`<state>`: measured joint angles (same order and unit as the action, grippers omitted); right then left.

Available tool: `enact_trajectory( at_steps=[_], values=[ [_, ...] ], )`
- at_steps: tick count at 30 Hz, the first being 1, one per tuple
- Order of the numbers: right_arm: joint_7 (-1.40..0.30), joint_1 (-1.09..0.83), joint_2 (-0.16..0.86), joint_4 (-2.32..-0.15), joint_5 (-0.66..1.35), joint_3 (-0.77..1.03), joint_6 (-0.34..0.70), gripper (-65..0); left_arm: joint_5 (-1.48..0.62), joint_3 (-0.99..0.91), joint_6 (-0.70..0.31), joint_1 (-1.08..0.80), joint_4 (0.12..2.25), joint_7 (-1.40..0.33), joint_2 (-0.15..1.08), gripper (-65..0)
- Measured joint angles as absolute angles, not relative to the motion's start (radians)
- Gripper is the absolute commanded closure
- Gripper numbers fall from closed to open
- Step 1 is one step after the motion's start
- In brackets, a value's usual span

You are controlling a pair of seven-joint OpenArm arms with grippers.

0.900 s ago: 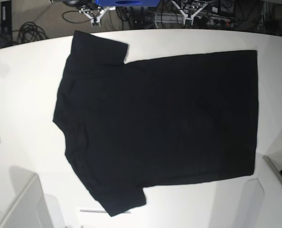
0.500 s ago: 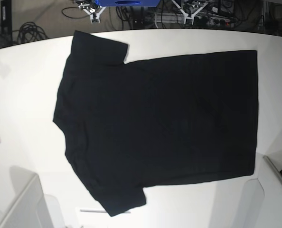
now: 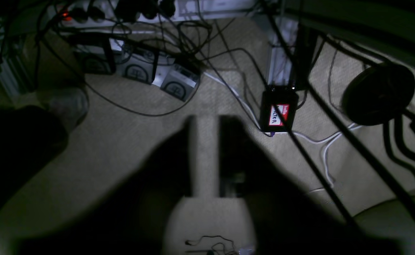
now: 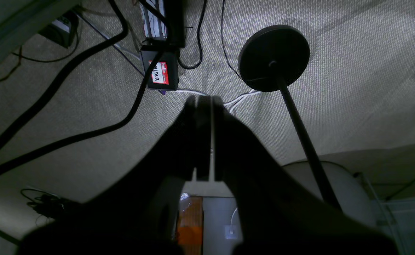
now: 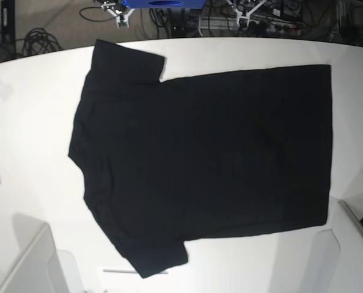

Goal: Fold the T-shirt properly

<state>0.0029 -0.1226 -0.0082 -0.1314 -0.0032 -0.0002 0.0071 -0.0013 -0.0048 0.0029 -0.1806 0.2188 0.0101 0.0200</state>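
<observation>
Base view is bright and even: the white table nearly glares, and the black T-shirt shows almost no detail. Both wrist views are dim, their near dark shapes blurred, edges bowed.

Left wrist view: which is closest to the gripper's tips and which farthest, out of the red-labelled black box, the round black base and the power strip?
From the left gripper:
1. Red-labelled black box, just right of the tips.
2. Power strip, along the top edge.
3. Round black base, far right.
</observation>
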Motion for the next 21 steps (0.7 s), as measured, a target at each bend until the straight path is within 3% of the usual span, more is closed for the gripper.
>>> enact_trajectory(
  at_steps=[12, 21],
  values=[
    [0.004, -0.189, 0.014, -0.246, -0.003, -0.003, -0.001, 0.0, 0.006, 0.002, 0.002, -0.286, 0.359, 0.011, 0.02, 0.0],
    [-0.004, -0.395, 0.014, -0.535, -0.004, 0.0, -0.001, 0.0, 0.01, 0.006, 0.001, -0.427, 0.544, 0.011, 0.054, 0.0]
  ],
)
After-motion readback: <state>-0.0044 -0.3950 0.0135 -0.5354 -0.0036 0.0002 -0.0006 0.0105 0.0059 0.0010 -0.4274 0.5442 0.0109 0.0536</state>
